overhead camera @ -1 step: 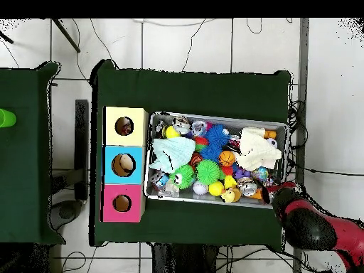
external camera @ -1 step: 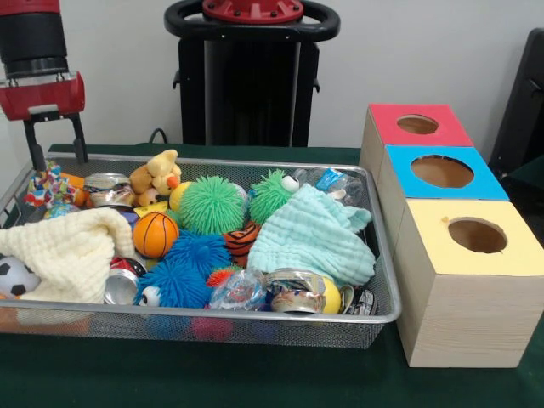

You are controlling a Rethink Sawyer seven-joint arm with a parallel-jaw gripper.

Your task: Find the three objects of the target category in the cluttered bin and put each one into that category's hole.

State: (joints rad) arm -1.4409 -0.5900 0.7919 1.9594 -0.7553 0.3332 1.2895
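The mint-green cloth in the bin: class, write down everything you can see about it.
The mint-green cloth looks like soft, crinkled woven fabric, pale green all over. It lies crumpled and loosely folded at the end of the wire bin nearest the boxes, draped over other items. A green furry toy sits against its far edge, a clear plastic bottle pokes out behind it, and shiny wrapped items lie under its front edge.

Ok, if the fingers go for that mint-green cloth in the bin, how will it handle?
The mint-green cloth lies crumpled and draped over other toys, so it is probably floppy and will sag when pinched. It looks thin and light. Its edge rests near the green fuzzy monster and foil-wrapped items, so lifting it may drag or shift them.
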